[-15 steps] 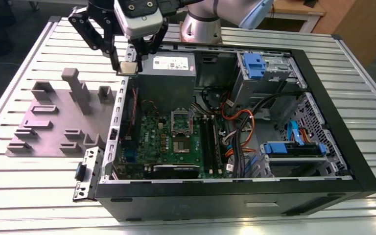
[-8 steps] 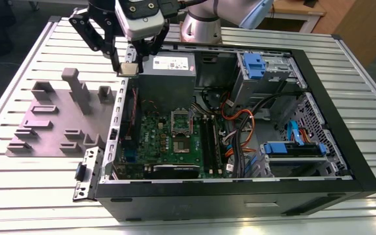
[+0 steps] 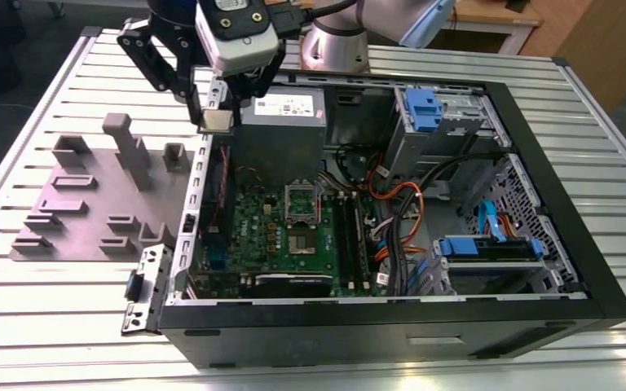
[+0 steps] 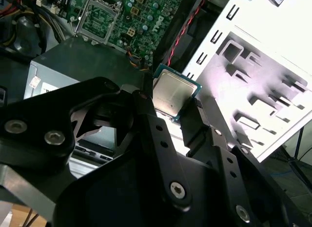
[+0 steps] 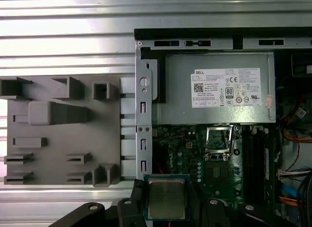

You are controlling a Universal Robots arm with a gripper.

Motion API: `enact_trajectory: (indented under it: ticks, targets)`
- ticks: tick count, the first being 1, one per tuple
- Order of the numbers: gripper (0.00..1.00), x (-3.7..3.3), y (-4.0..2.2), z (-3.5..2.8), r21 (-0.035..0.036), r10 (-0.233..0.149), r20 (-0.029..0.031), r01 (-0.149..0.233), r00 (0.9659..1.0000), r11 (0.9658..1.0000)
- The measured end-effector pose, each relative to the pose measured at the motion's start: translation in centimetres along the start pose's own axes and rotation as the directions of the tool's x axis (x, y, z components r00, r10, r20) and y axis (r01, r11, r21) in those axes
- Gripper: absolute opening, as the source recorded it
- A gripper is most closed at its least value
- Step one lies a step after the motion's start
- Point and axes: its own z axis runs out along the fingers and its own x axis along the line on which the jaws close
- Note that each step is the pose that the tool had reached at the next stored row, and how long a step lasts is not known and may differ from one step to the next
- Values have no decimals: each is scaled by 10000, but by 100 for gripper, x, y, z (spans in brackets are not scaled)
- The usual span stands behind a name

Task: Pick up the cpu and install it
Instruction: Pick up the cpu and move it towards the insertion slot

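The cpu [image 3: 218,121], a small flat square chip with a silvery top, hangs in the air above the case's rear wall, with my gripper [image 3: 216,114] shut on it. In both wrist views the cpu [image 4: 173,92] [image 5: 166,198] sits clamped between the black fingers [image 4: 146,114]. The open socket [image 3: 301,198] [image 5: 218,142] lies on the green motherboard [image 3: 280,236] inside the case, off toward the exterior view's right and nearer the camera than the chip. Its silver frame [image 4: 100,18] stands hinged open.
The open black computer case [image 3: 422,326] lies on a slatted metal table [image 3: 52,326]. A grey power supply with a white label [image 5: 227,88] sits next to the socket. A grey parts holder [image 3: 90,195] lies at the exterior view's left. Cables and blue drive bays [image 3: 487,244] fill the right.
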Motion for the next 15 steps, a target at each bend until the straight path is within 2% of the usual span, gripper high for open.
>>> enact_trajectory:
  ticks: [3,15]
  targets:
    - [47,-45,1,2,0,-2,0,2,10000,10000]
    - [47,-65,2,2,0,0,0,0,10000,10000]
